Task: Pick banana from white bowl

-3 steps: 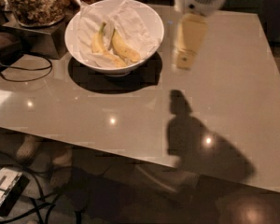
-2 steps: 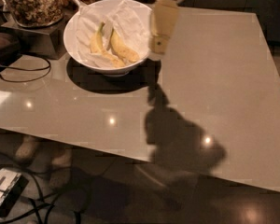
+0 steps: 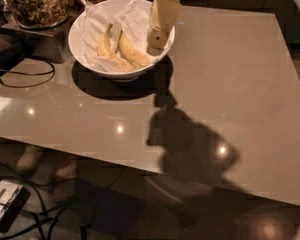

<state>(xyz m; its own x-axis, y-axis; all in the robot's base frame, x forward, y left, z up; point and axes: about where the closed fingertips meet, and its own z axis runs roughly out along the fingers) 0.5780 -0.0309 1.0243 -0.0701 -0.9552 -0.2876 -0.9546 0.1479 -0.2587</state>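
Observation:
The white bowl [image 3: 85, 21], lined with crumpled white paper, stands at the table's far left. Two bananas lie in it side by side. The banana [image 3: 133, 52] is the right one, yellow and curved. The left one [image 3: 105, 45] has a greenish stem pointing away. My gripper [image 3: 156, 42] hangs from above over the bowl's right rim, just right of the banana and a little above it. Its cream-coloured body hides part of the rim.
A glass jar of nuts [image 3: 34, 3] stands on a dark stand behind the bowl at far left. A black cable [image 3: 25, 79] loops on the table's left edge. The grey table [image 3: 230, 84] stretches to the right. Cables and a device [image 3: 5, 204] lie on the floor below.
My gripper has moved left across the table, from well right of the bowl to over the bowl's right rim. Its shadow has moved left with it. The bananas have not moved.

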